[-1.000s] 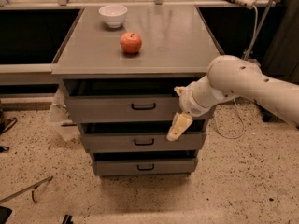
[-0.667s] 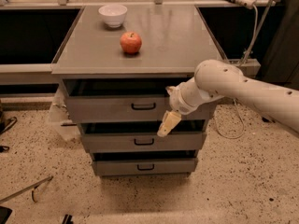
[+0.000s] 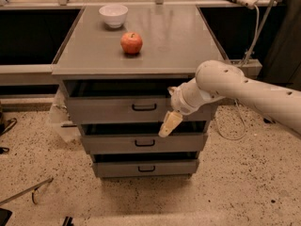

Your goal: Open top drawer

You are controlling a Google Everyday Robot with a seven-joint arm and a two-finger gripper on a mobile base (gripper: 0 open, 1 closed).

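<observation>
The top drawer [image 3: 108, 111] is the widest of three grey drawers under a grey table top. Its flat front carries a small black loop handle [image 3: 144, 107], and a dark gap shows above the front. My gripper [image 3: 170, 124] hangs in front of the drawer fronts, just right of and below that handle, over the lower edge of the top drawer, pointing down and left. It does not touch the handle. My white arm [image 3: 235, 86] reaches in from the right and covers the right part of the top drawer front.
A red apple [image 3: 131, 43] and a white bowl [image 3: 113, 15] sit on the table top [image 3: 178, 41]. The middle drawer [image 3: 117, 144] and the narrowest drawer [image 3: 122, 168] lie below. A cable [image 3: 233, 126] hangs at the right. Clear plastic [image 3: 59, 119] lies left of the cabinet.
My arm and gripper have moved left along the drawer fronts, closer to the top drawer's handle. The drawers, apple and bowl have not moved.
</observation>
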